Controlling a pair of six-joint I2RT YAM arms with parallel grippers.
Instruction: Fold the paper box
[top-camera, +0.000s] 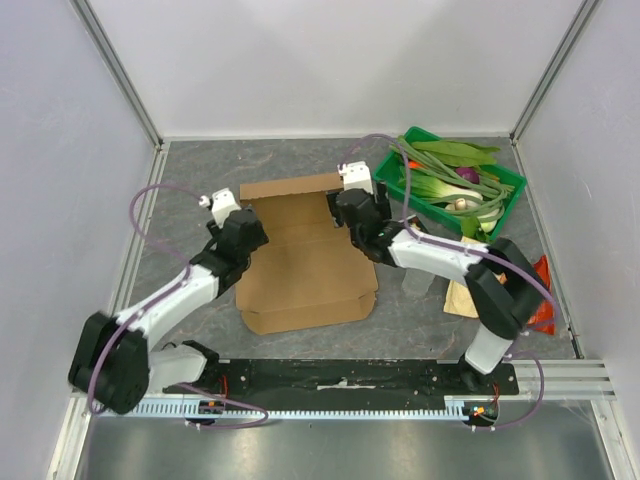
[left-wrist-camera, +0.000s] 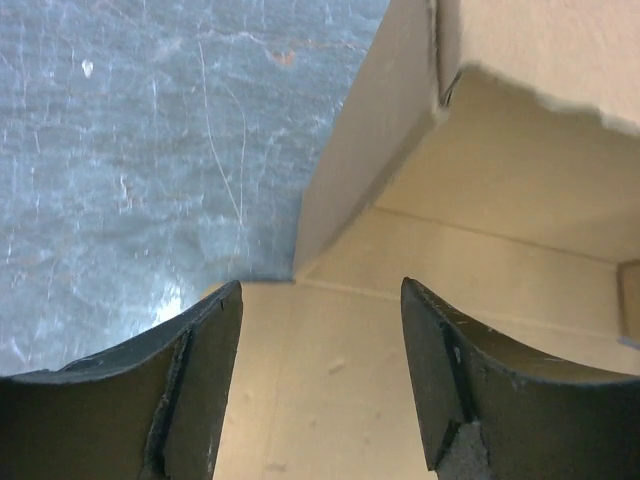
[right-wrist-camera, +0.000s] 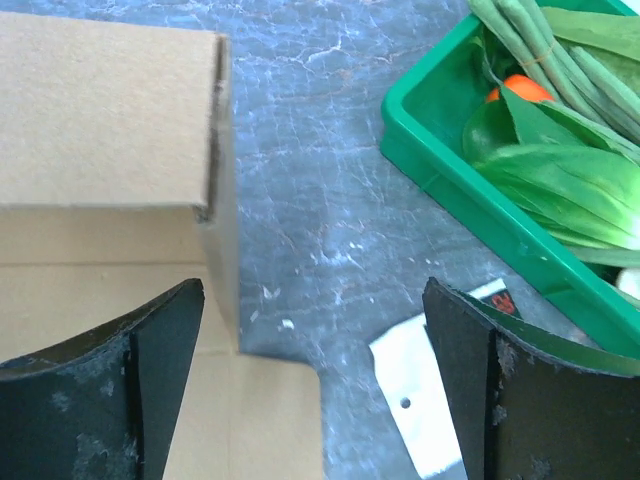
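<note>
The green tray (right-wrist-camera: 432, 95) held leafy greens (right-wrist-camera: 560, 180) (an orange bit (right-wrist-camera: 525, 88) among them); left hand (left-wrist-camera: 320, 300) and right hand (right-wrist-camera: 312, 295) gaped wide, empty, beside the paper box's (top-camera: 305, 270) raised walls

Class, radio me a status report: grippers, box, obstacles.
Left gripper open, right gripper open, at the side walls. Box partly folded. Green tray nearby, apart.
</note>
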